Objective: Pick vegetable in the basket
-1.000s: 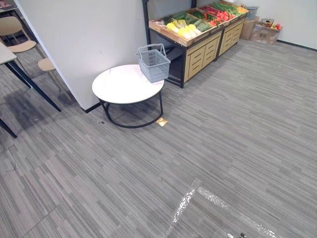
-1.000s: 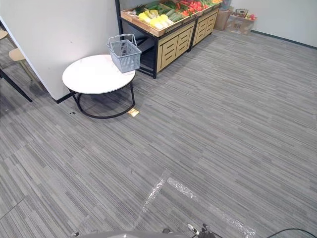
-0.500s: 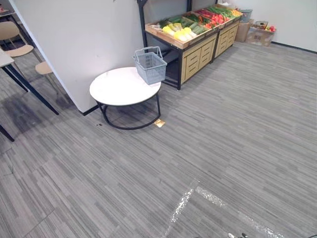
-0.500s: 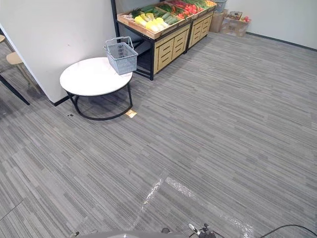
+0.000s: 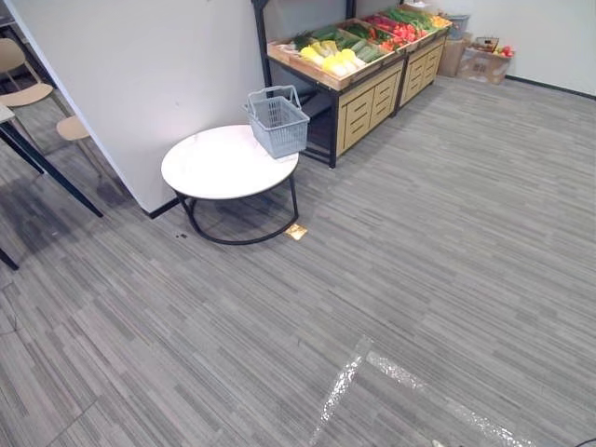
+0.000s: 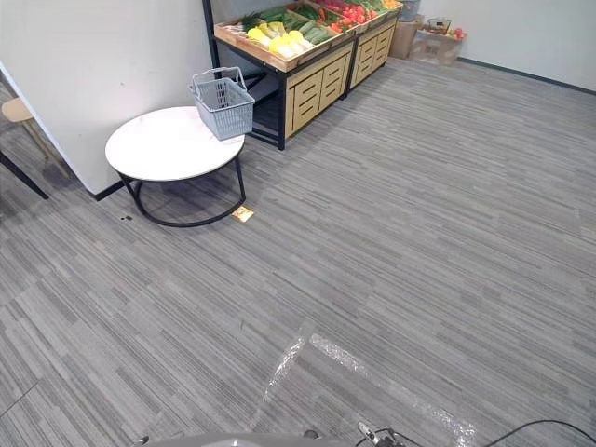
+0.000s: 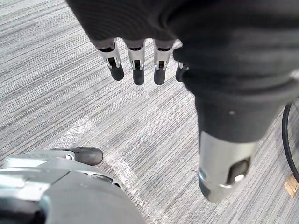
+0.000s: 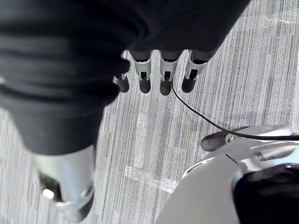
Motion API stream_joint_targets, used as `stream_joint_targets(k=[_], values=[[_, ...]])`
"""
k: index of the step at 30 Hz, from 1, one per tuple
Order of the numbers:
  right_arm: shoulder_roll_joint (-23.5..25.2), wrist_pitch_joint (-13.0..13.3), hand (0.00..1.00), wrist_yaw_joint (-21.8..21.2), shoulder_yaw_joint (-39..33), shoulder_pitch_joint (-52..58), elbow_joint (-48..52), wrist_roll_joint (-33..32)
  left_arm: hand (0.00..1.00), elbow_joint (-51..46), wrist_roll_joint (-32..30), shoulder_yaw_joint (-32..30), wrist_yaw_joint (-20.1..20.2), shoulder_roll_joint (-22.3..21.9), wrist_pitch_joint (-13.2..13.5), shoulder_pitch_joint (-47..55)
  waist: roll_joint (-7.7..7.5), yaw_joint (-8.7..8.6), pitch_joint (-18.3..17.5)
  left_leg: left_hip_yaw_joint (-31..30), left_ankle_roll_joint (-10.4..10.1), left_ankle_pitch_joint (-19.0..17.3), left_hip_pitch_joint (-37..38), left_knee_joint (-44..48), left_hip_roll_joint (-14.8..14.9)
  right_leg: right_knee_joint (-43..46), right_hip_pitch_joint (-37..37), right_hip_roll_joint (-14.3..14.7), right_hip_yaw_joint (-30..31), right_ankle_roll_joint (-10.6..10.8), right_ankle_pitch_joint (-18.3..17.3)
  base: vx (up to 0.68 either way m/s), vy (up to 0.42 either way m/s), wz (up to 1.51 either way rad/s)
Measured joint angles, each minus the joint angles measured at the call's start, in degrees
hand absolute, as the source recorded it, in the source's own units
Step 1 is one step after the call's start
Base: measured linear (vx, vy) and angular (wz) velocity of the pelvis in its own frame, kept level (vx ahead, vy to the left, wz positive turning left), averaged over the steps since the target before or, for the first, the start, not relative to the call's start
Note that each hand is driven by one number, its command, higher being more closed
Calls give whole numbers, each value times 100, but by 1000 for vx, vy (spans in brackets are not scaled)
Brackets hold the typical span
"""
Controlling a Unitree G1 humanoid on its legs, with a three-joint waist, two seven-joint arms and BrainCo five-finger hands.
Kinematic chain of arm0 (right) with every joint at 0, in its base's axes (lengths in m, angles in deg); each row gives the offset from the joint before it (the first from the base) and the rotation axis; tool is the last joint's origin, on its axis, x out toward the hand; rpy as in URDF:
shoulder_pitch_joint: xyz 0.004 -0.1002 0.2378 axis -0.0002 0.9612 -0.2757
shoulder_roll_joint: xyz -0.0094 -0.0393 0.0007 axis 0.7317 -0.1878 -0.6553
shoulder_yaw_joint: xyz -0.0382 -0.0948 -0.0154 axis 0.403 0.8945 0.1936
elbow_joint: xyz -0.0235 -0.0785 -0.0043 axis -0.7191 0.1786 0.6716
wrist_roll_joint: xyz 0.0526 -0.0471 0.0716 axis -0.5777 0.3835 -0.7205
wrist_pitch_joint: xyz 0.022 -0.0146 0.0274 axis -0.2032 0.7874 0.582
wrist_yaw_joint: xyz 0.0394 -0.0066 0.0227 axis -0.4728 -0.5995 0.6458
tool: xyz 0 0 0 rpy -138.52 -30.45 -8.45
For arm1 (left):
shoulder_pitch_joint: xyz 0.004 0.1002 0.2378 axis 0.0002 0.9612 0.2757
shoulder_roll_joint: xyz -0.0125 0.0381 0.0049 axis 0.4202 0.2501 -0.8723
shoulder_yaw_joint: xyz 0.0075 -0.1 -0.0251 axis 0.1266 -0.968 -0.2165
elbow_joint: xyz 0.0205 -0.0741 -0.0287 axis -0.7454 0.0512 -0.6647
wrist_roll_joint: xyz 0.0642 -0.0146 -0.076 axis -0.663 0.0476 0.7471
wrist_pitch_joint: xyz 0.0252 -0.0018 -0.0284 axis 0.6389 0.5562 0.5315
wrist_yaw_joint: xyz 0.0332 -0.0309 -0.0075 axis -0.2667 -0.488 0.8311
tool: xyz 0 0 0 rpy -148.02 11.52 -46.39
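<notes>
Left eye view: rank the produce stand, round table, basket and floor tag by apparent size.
1. produce stand
2. round table
3. basket
4. floor tag
The stand sits farther back yet looks biggest, so the order is clear.

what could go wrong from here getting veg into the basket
1. The basket sits at the edge of the table, next to the shelf. A bump on the approach could knock it off.
2. The left hand and right hand hang open over the floor, far from the vegetables. After that walk the robot may stop badly lined up for a reach.
</notes>
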Motion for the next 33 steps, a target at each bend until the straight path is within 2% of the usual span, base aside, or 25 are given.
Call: stream_joint_targets(k=[11, 17, 18, 20, 21, 22, 24, 25, 26, 27, 28, 30, 32, 33], values=[[-1, 2, 0, 3, 1, 7, 9, -12, 0, 2, 4, 1, -2, 1, -156, -24, -5, 0, 42, 65, 1, -1, -4, 77, 27, -1, 21, 19, 45, -5, 3, -53, -44, -2], [22, 74, 0, 181, 6, 22, 12, -63, 0, 1, -20, 4, 12, 5, -161, -29, -10, -6, 44, 118, -2, -9, -15, 42, 31, 17, -40, 27, 67, -9, -3, -14, -26, -3], [28, 85, 0, 174, 3, 13, 19, -159, 0, -2, -20, 5, 17, 7, -159, -52, 17, -11, 70, 130, -28, -26, -15, 62, 47, 125, -70, 31, 72, -51, -33, -9, -34, -4], [64, 96, 0, 172, -89, 1, 21, -224, 0, 0, -21, 6, 20, 16, -161, -94, -26, -11, 154, 152, -39, -92, -73, 185, 90, 500, -249, 36, 81, -129, -215, -9, -33, -4], [75, 112, 0, 173, -94, -16, 22, -224, 0, -1, -20, 4, 10, 32, -157, -113, 6, -15, 182, 155, -51, -182, -140, 368, 122, 760, -371, 31, 82, -136, -346, 17, -50, -4], [96, 139, 0, 173, -98, -41, 20, -224, 0, -2, -15, -1, -5, 61, -158, -163, -58, -12, 262, 159, -81, -393, -311, 766, 175, 1148, -535, 21, 85, -176, -561, 10, -79, -5], [102, 160, 0, 167, -105, -64, 20, -224, 0, -10, 11, -63, -32, 71, -165, -189, -77, -13, 351, 155, -136, -822, -627, 1572, 324, 1697, -766, 30, 79, -238, -949, -6, -86, -3], [90, 161, 0, 161, -118, -49, 24, -221, 0, -33, 38, -151, -36, 51, -183, -164, -32, -9, 383, 200, -233, -1021, -812, 2111, 449, 1953, -841, 49, 69, -327, -1179, 13, -65, 5], [122, 160, 0, 158, -147, -50, 24, -220, 0, -80, 37, -239, -31, 48, -202, -139, -53, -12, 389, 253, -251, -1038, -944, 2468, 494, 2033, -849, 33, 56, -371, -1250, 34, -86, 12], [161, 159, 0, 159, -231, -45, 34, -221, 0, -200, 30, -509, -28, 24, -245, -89, -81, -14, 399, 369, -149, -970, -1448, 3501, 678, 2132, -843, 10, 24, -394, -1343, 77, -82, 16], [154, 159, 0, 157, -246, -12, 89, -219, 0, -302, 20, -803, -14, -103, -253, -19, 0, -17, 410, 460, 37, -774, -1901, 4486, 933, 2232, -819, 36, -19, -425, -1438, 92, -62, 15], [144, 158, 0, 159, -278, 8, 213, -197, 0, -400, -3, -954, 26, -226, -278, 103, -7, 3, 482, 448, 76, -492, -2295, 5356, 1103, 2251, -651, 16, -14, -453, -1534, 143, 30, 9], [105, 163, 0, 153, -280, -61, 267, -174, 0, -409, -11, -1030, 51, -283, -322, 219, 25, 10, 520, 415, 45, -813, -2382, 5372, 995, 2247, -454, -87, 67, -486, -1622, 217, 100, -5], [59, 170, 0, 127, -281, -169, 253, -173, 0, -412, -23, -1055, 97, -328, -371, 294, 45, 32, 558, 378, 35, -979, -2471, 5096, 828, 2239, -378, -209, 157, -455, -1683, 218, 143, -21]])
